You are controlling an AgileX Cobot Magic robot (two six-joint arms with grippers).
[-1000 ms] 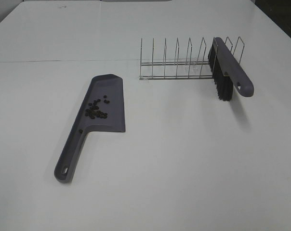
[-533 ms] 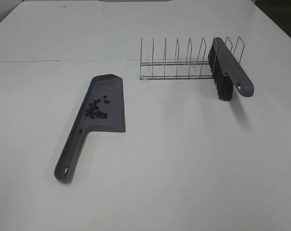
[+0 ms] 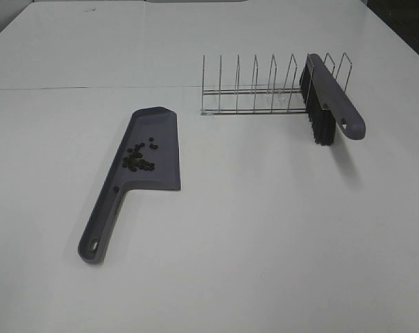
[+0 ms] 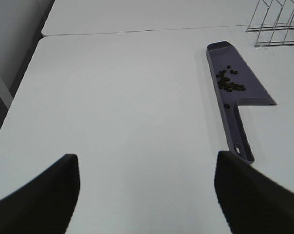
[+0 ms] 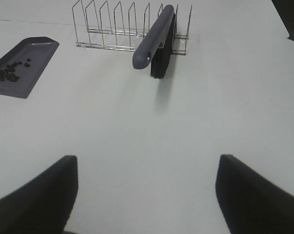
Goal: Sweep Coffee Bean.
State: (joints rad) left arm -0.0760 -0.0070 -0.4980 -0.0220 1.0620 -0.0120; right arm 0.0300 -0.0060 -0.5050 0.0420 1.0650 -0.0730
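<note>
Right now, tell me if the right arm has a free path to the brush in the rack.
Probably yes. The right end effector is open, and only bare table lies between it and the brush, whose handle sticks out of the wire rack toward it.

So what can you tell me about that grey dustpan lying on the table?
The dustpan is dull grey-purple, plastic by its look: a flat shallow tray with low raised sides, narrowing into a long handle with a hanging hole near its end. It lies flat on the white table, left of the wire rack, handle toward the camera. A cluster of small dark coffee beans rests in the tray near the handle. No gripper touches it.
</note>
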